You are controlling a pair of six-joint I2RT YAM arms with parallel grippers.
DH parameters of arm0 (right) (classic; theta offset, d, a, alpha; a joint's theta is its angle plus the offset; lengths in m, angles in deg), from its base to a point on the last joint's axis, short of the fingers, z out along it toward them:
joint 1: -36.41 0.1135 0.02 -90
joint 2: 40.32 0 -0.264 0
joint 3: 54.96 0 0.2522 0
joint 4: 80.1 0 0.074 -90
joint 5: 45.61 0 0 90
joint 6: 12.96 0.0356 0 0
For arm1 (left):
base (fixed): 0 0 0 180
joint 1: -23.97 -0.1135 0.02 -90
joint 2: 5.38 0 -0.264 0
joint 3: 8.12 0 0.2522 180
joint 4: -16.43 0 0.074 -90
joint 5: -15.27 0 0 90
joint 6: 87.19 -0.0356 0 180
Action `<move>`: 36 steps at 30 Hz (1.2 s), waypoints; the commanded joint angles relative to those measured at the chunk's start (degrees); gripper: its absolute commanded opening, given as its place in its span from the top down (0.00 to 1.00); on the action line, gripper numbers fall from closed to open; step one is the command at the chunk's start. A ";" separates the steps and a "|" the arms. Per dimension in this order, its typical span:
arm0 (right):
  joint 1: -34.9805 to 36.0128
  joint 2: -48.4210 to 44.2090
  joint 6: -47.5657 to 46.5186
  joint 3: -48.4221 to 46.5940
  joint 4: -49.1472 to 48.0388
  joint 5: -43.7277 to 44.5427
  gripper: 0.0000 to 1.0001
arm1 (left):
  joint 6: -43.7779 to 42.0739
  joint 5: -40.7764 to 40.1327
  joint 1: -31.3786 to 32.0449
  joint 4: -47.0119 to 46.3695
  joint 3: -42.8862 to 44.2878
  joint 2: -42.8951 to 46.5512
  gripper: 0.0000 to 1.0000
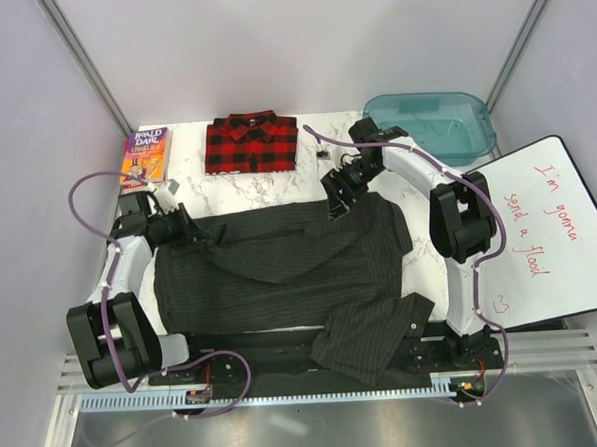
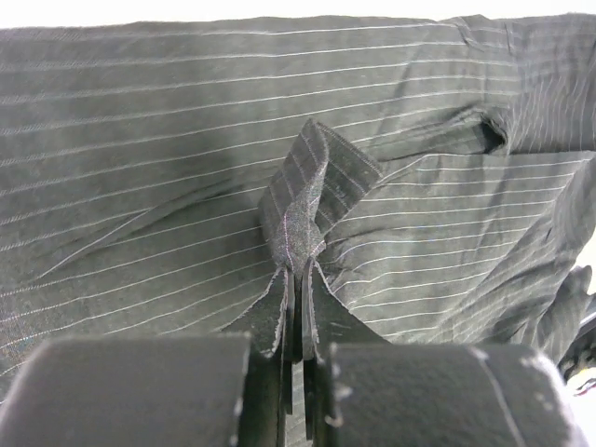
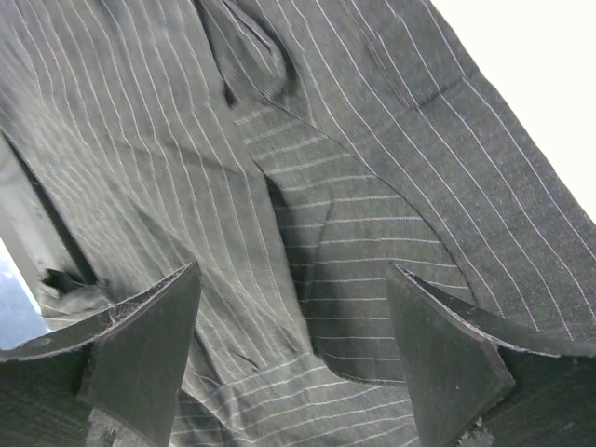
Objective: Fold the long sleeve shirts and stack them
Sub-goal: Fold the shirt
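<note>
We're mid-fold on the charcoal shirt, centred on the table, long axis 9-to-3. One sleeve trails toward 5; collar end we can't tell. Our left gripper is clamped on a fabric pinch at the 9 end, and the right gripper hovers w/ jaws wide at 1. Next, probably: right closes on cloth, left lets go of its pinch. The plaid shirt sits folded at 12.

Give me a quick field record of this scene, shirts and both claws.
pinstripe shirt: spread out, rumpled, not neatly folded
plaid shirt: folded, lying apart behind it
left claw: shut on a pinched fold of the pinstripe shirt
right claw: open, just over the pinstripe shirt, holding nothing
book: left of plaid shirt
blue bin: right of plaid shirt
</note>
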 commanded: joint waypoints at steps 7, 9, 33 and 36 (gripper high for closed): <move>-0.03 3.04 -5.56 -1.78 3.66 4.68 0.23 | 2.76 16.91 -9.83 -15.24 -9.14 6.49 0.97; -0.03 3.30 -6.00 -1.69 3.84 5.21 0.27 | 3.19 19.01 -12.11 -16.57 -10.45 7.29 0.96; 0.93 6.03 -11.97 -3.26 8.67 9.78 0.29 | -25.81 -2.85 -2.98 16.04 19.77 -21.89 0.45; 1.20 6.20 -12.50 -3.71 9.29 9.43 0.28 | -25.20 -5.41 -1.13 15.52 21.00 -24.26 0.45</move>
